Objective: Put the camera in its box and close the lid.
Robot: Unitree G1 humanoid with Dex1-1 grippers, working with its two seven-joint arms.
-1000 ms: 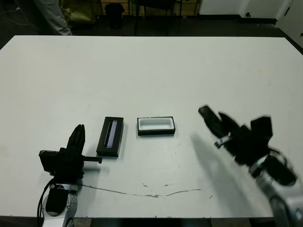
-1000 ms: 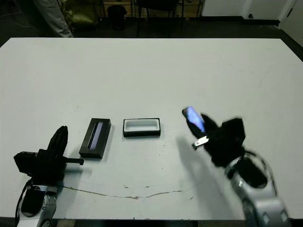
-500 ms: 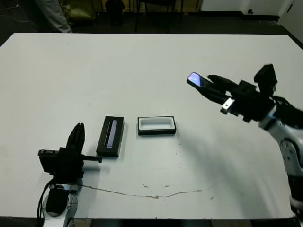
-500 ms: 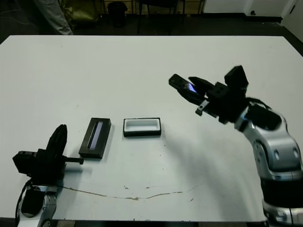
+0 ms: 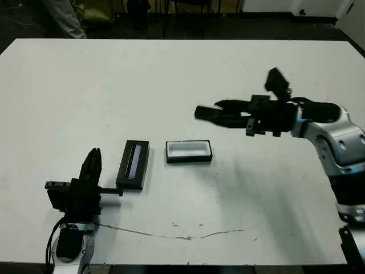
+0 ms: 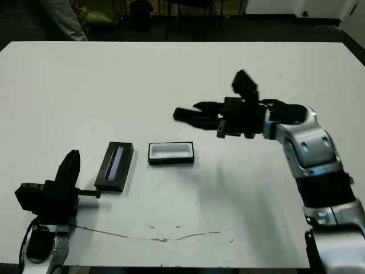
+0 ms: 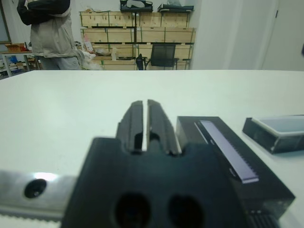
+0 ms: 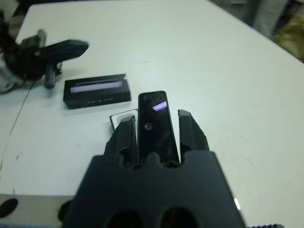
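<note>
Nearest, the left pincer [image 5: 91, 171] hovers pressed together just above the white bench [image 5: 171, 74] beside the grey-striped black rectangular lid [image 5: 133, 164], while the right pincer [image 8: 159, 128] pinches the slim black camera [image 8: 156, 124] above the white-lined shallow black box [image 5: 188, 152], ready for lowering it in

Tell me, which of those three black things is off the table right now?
The camera, gripped in the right gripper; the box and lid lie flat.
</note>
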